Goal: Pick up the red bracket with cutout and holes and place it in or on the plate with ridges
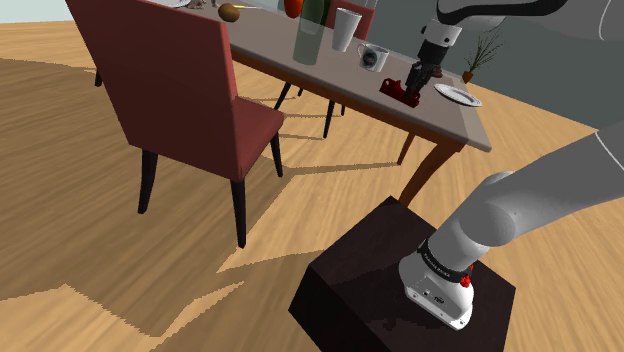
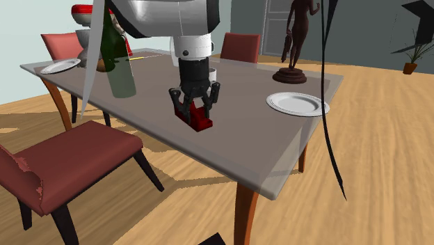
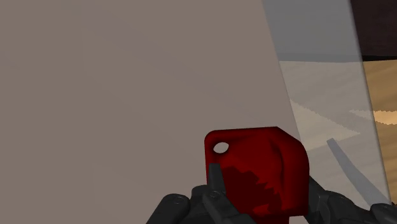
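Observation:
The red bracket point(image 1: 397, 90) lies on the grey table point(image 1: 450, 125) near its front edge, with a round hole at one corner point(image 3: 221, 147). My gripper point(image 1: 414, 84) comes down on it from above and is shut on the bracket point(image 2: 200, 121), its black fingers point(image 3: 215, 181) clasping the red body point(image 3: 261, 162) from both sides. The white ridged plate point(image 1: 457, 95) sits just beyond the bracket toward the table's end; in the second exterior view the plate point(image 2: 298, 104) lies to the right of my gripper point(image 2: 195, 110).
A green bottle point(image 1: 309, 34), a white cup point(image 1: 345, 28) and a mug point(image 1: 372, 58) stand behind the bracket. A dark statue point(image 2: 292, 43) stands past the plate. Another plate point(image 2: 60, 66) lies at the far end. Red chairs point(image 1: 180, 90) flank the table.

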Robot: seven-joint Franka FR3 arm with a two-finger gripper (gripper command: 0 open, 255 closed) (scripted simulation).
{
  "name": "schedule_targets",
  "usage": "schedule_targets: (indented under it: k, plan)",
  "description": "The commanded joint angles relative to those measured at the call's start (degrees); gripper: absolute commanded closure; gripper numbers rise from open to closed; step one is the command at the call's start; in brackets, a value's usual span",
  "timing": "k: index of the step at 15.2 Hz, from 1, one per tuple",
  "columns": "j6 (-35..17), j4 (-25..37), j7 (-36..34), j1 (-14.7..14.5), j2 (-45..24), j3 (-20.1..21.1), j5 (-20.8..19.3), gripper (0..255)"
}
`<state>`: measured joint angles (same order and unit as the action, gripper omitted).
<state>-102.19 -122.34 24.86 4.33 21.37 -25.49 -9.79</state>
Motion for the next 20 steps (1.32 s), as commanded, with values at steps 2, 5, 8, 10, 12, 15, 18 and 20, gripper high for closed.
schedule_targets:
  k: [2, 5, 8, 10, 12, 15, 18, 20]
  plan:
    - [0.7, 0.6, 0.0, 0.0, 0.0, 0.1, 0.0, 255]
    - [3.0, 2.9, 0.1, -0.1, 0.0, 0.3, 0.2, 255]
    - [5.3, 5.3, 0.2, -0.2, -0.2, 0.5, 0.4, 255]
    - [6.8, 7.0, 0.3, -0.3, -0.4, 0.6, 0.5, 255]
    - [8.3, 8.7, 0.4, -0.4, -0.6, 0.7, 0.7, 255]
    - [10.6, 11.4, 0.6, -0.5, -1.0, 0.9, 0.9, 255]
    - [12.8, 14.1, 0.8, -0.7, -1.5, 0.9, 1.1, 255]
    - [12.7, 15.6, 3.9, 0.1, -2.8, -1.3, 0.9, 255]
